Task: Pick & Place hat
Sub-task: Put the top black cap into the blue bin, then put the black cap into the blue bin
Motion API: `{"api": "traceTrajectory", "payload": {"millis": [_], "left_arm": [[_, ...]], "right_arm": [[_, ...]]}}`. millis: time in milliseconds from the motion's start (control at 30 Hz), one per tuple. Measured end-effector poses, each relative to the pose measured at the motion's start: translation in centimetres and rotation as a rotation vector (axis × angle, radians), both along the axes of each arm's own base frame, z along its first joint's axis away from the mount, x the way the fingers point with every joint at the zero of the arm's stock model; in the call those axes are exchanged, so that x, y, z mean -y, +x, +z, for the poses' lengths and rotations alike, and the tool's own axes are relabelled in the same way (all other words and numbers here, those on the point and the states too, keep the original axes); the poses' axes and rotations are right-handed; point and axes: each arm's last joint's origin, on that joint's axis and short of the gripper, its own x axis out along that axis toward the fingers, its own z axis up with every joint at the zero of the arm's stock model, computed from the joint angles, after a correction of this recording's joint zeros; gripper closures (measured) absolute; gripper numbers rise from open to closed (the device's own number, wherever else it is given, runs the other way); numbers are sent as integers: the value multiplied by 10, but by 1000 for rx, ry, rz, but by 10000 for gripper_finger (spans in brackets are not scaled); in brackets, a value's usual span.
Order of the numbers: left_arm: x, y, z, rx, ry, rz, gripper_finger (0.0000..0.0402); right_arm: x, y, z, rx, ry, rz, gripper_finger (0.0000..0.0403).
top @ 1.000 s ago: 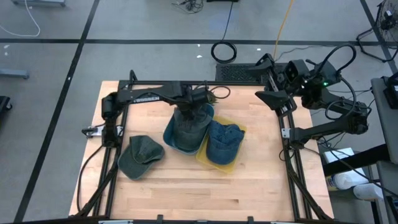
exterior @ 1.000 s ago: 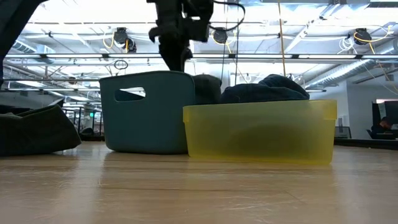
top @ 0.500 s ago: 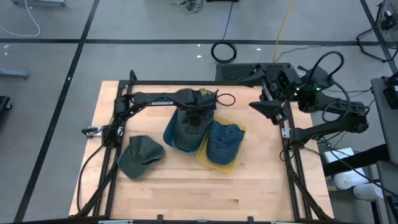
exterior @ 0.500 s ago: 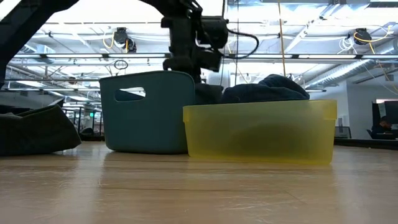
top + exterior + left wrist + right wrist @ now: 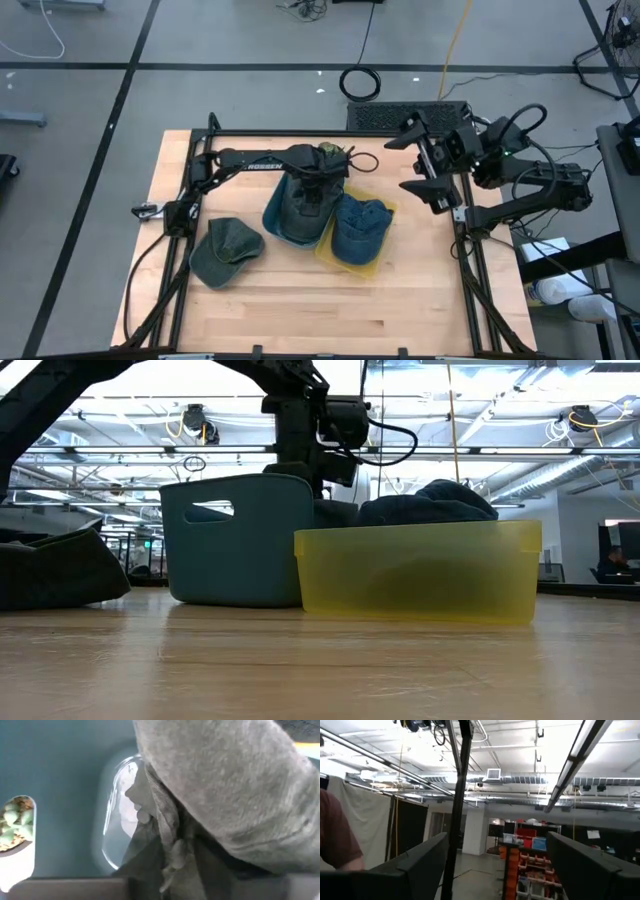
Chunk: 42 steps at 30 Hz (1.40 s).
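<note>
Grey hat (image 5: 300, 205) lay in the teal bin (image 5: 277, 229); my left pincer (image 5: 318, 188) was letting go of its cloth, my right pincer (image 5: 427, 160) hung released.

The left gripper (image 5: 318, 190) sat low in the blue bin (image 5: 235, 540), its fingertips hidden by the grey hat (image 5: 220, 795). In the low view the yellow bin's (image 5: 418, 572) wall concealed most of the blue hat (image 5: 428, 503). The green hat (image 5: 55, 568) was cut off at the frame edge.
</note>
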Motion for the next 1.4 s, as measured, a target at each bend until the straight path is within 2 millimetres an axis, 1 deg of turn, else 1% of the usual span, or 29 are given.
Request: {"api": "traceTrajectory", "payload": {"millis": [133,267,400,600,733,867,1000,1200,1400], "left_arm": [[0,0,0,1,-2,33,222],[-1,0,0,-3,20,66,169],[-1,0,0,-3,24,76,126],[0,0,0,-1,-9,74,65],[0,-1,0,-8,-11,72,34],[1,-4,4,-22,-8,68,16],[1,-9,18,-27,27,78,17],[2,-15,55,65,46,135,31],[6,-26,98,182,77,185,40]], "right_arm": [[0,-1,1,7,25,15,78],[0,-1,1,-22,96,58,78],[0,-1,1,-64,190,116,78],[0,-1,1,-55,168,103,78],[0,-1,1,-55,166,103,78],[0,0,1,-62,167,102,78],[0,-1,1,-61,166,101,78],[0,-1,1,-37,110,67,78],[0,-1,1,-28,102,63,78]]}}
